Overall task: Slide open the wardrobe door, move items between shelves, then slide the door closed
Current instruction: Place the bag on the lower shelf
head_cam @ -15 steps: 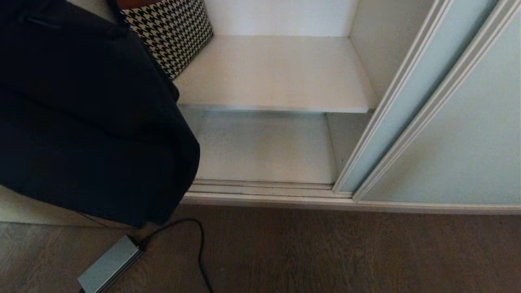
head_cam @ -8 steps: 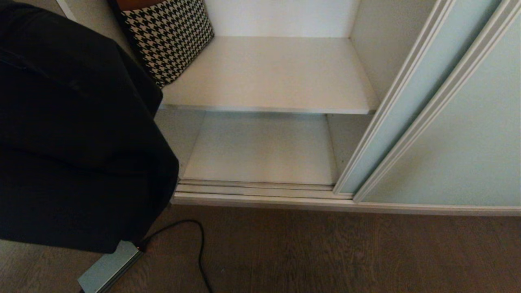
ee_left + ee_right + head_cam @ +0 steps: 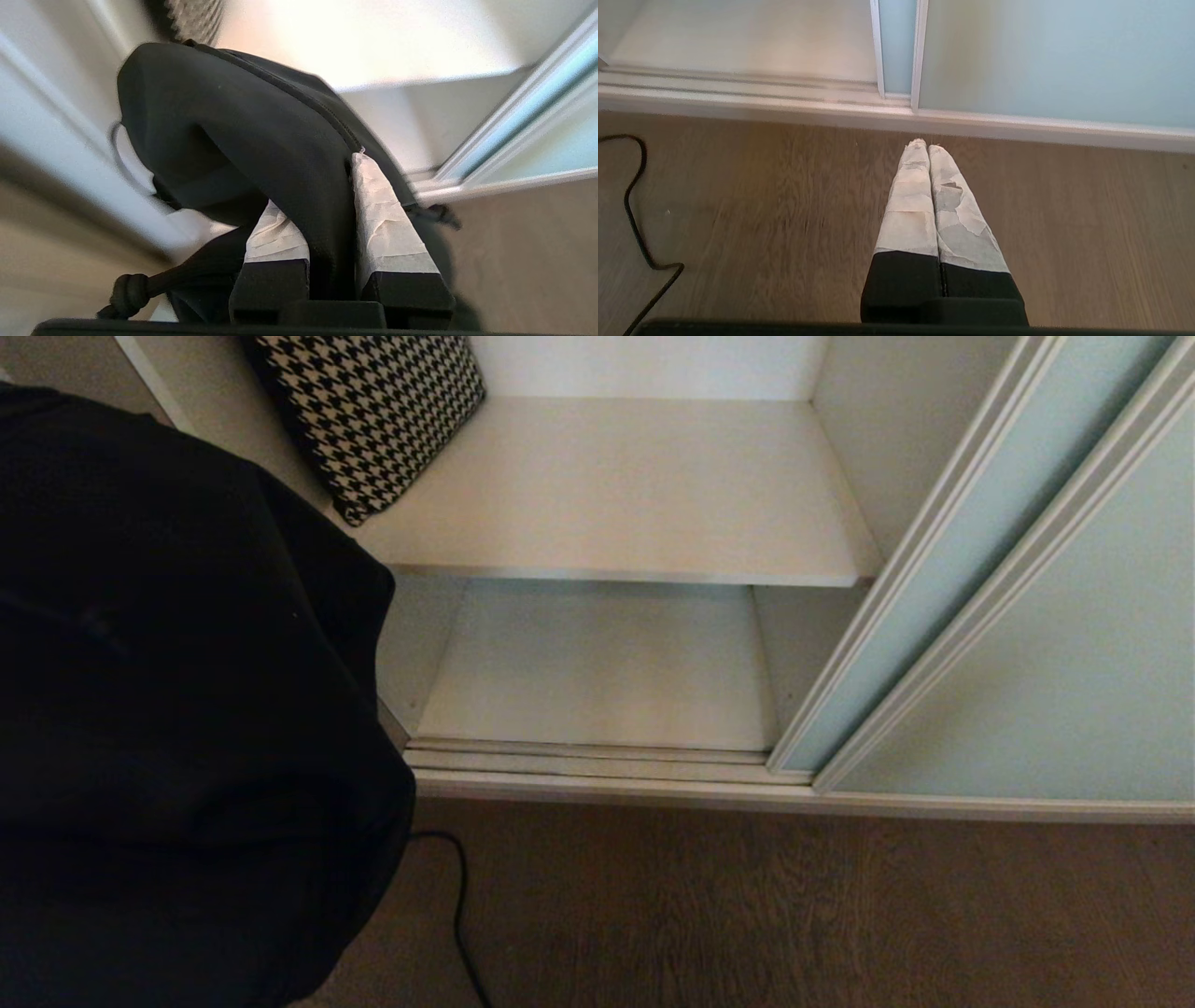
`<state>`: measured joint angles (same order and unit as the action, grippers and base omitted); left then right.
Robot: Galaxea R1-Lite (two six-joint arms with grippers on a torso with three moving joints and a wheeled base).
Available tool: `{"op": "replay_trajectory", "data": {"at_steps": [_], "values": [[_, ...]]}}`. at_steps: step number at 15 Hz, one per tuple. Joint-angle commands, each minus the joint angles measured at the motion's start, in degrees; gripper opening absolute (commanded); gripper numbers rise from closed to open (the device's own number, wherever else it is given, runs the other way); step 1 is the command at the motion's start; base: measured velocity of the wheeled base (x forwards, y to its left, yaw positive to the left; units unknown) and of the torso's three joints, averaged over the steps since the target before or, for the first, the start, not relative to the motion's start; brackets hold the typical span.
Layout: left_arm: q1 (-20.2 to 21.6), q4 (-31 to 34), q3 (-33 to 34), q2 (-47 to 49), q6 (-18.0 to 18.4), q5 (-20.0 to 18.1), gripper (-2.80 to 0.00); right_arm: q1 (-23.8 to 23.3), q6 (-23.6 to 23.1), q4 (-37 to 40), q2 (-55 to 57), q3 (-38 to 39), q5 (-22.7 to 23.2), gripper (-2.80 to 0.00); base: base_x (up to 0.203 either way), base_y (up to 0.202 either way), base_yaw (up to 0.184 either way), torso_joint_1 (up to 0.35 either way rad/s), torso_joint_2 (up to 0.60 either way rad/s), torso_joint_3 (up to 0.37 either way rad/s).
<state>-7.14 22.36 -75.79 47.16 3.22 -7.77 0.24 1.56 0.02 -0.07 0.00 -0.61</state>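
The floppy black bag hangs in front of the wardrobe's left side and fills the left of the head view, hiding my left arm there. In the left wrist view my left gripper is shut on a fold of the bag, with a knotted cord dangling beside it. The houndstooth cushion leans at the left end of the upper shelf. The lower shelf is bare. The sliding door stands pushed to the right. My right gripper is shut and holds nothing, low over the floor by the track.
A second mint glass panel covers the wardrobe's right half. The ridged cream track runs along the wardrobe's foot. A black cable lies looped on the wooden floor in front of it.
The black bag has swung left and down in the head view, away from the opening. More of the cushion and lower shelf show, and the grey power brick is now covered.
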Motion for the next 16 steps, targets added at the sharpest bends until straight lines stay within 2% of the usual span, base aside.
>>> {"op": "replay_trajectory", "data": {"at_steps": [1,3,8,16], "values": [[2.8,5.04,0.56,-3.21,0.03,-0.42,-2.8,0.02,0.02,-0.02,-0.1,0.0,0.0,-2.8,0.0,0.0,0.0,0.005,0.01,-0.181],[3.91,7.36,2.59,-5.22,0.03,-0.58,-2.8,0.02,0.02,-0.02,-0.1,0.0,0.0,-2.8,0.0,0.0,0.0,0.002,0.0,-0.187],[4.32,7.35,11.63,-10.22,0.02,-0.43,-2.8,0.02,0.02,-0.02,-0.1,0.0,-0.07,-2.8,0.0,0.0,0.0,0.004,0.0,-0.201],[4.33,7.17,14.0,-10.69,-0.3,-0.58,-2.8,0.02,0.02,-0.02,-0.1,0.0,0.0,-2.8,0.0,0.0,0.0,0.004,0.0,-0.199]]}}
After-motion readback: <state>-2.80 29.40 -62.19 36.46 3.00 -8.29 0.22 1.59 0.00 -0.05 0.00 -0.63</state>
